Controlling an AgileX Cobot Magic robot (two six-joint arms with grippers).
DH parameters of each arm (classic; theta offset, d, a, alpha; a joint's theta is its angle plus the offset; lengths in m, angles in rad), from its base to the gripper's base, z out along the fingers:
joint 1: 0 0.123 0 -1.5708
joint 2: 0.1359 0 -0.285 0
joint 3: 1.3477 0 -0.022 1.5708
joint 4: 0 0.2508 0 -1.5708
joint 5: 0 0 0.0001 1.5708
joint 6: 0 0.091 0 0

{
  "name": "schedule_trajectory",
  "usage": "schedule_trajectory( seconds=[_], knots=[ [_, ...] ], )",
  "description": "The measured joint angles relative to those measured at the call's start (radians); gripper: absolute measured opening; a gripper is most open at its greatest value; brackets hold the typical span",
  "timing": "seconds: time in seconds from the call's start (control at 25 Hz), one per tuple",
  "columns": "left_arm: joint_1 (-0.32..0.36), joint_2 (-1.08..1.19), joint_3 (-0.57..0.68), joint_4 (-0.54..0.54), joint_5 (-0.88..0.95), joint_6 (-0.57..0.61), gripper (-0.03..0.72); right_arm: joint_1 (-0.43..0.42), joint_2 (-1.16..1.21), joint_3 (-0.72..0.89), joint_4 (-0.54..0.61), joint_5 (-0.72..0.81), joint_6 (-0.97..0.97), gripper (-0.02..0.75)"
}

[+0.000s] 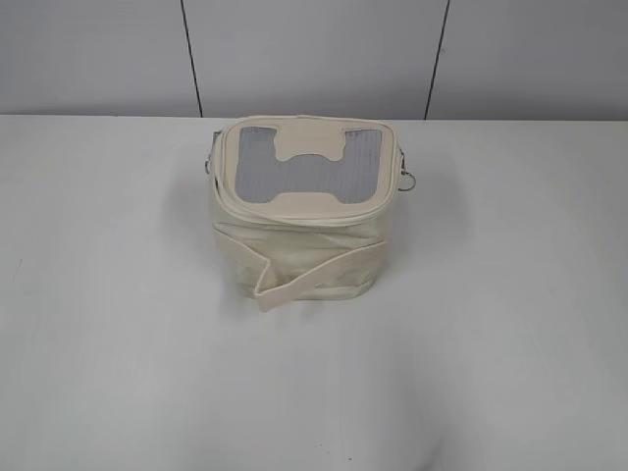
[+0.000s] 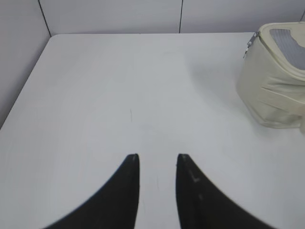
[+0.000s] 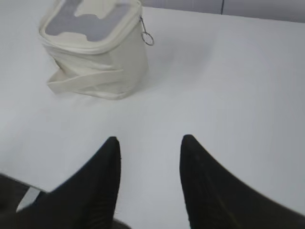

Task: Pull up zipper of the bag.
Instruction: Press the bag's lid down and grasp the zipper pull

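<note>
The cream bag (image 1: 294,245) stands upright in the middle of the white table, its grey mesh lid with the H-shaped patch facing up and a strap across its front. The zipper (image 1: 306,210) runs round the lid rim. One silver pull with a ring hangs at the right side (image 1: 411,180), the other at the left (image 1: 208,162). Neither arm shows in the exterior view. My left gripper (image 2: 157,157) is open and empty over bare table, with the bag (image 2: 271,90) far to its right. My right gripper (image 3: 150,139) is open and empty, with the bag (image 3: 102,62) and the ring pull (image 3: 147,37) ahead to its left.
The white table (image 1: 510,334) stretches wide on all sides of the bag. Grey wall panels (image 1: 314,49) stand behind its far edge. The table's left edge and wall show in the left wrist view (image 2: 24,90).
</note>
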Motion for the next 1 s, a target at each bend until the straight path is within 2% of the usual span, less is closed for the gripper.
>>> schedule_trajectory(
  seconds=[0.16,0.24,0.4,0.48,0.56,0.68,0.84,1.0],
  knots=[
    [0.000,0.000,0.000,-0.001,0.000,0.000,0.207,0.000,0.308,-0.021,0.184,-0.216,-0.212,0.337],
    [0.000,0.000,0.000,-0.002,0.000,0.000,0.207,0.000,0.502,-0.061,0.325,-0.284,-0.390,0.337],
    [0.000,0.000,0.000,-0.003,0.000,0.000,0.207,0.008,0.952,-0.236,0.615,-0.309,-0.773,0.337],
    [0.000,0.000,0.000,-0.003,0.000,0.000,0.207,0.033,1.176,-0.375,0.671,-0.287,-0.878,0.337],
    [0.000,0.000,0.000,-0.003,0.000,0.000,0.207,0.079,1.374,-0.558,0.672,-0.270,-0.930,0.337],
    [0.000,0.000,0.000,-0.003,0.000,0.000,0.207,0.156,1.649,-0.856,0.616,-0.223,-0.951,0.337],
    [0.000,0.000,0.000,-0.003,0.000,0.000,0.207,0.206,1.961,-1.272,0.570,-0.066,-0.911,0.337],
    [0.000,0.000,0.000,-0.003,0.000,0.000,0.207,0.230,2.194,-1.619,0.542,0.066,-0.851,0.337]
  ],
)
